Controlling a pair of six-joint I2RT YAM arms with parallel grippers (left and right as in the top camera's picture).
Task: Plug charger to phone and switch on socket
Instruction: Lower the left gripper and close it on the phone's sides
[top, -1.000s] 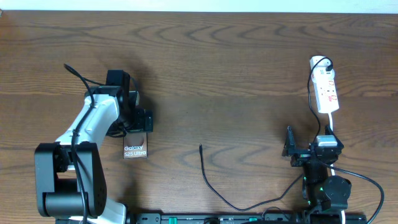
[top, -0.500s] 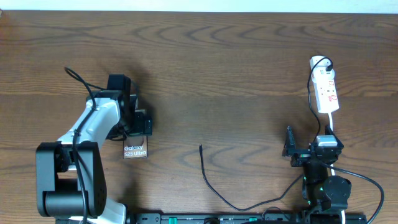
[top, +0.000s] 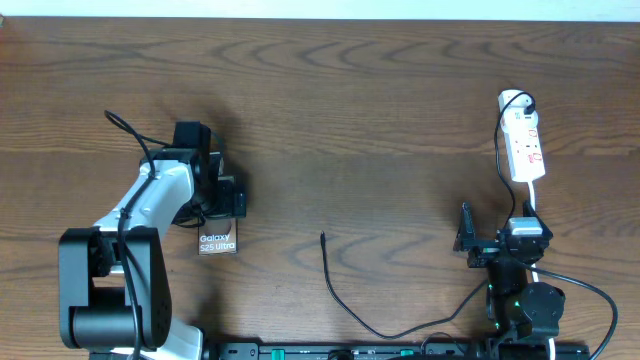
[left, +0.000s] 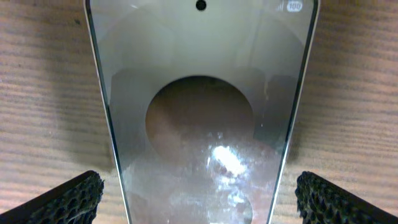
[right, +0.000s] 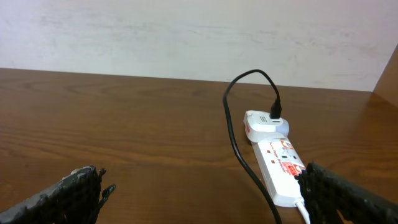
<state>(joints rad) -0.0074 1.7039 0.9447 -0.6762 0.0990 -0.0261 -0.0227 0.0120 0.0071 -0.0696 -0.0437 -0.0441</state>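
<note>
The phone (top: 218, 241) lies flat on the wooden table, its lettered end sticking out from under my left gripper (top: 214, 206). In the left wrist view the phone's glossy face (left: 199, 112) fills the frame, and the left gripper (left: 199, 202) stands open with a finger off each long edge, neither touching. The charger (top: 334, 288) curves across the table, its tip (top: 322, 237) lying free to the right of the phone. The socket (top: 524, 146) lies at the right. My right gripper (top: 497, 236) hangs open just short of it. The right wrist view shows the socket (right: 278, 163) and the charger's cable (right: 239, 149) ahead of the right gripper (right: 205, 199).
A black plug (right: 275, 112) sits in a white adapter at the socket's far end. A white cord (right: 303, 210) leaves its near end. The table's back edge meets a pale wall (right: 186, 37).
My left gripper has shifted very slightly over the phone. The right arm, the charger and the socket have not moved.
</note>
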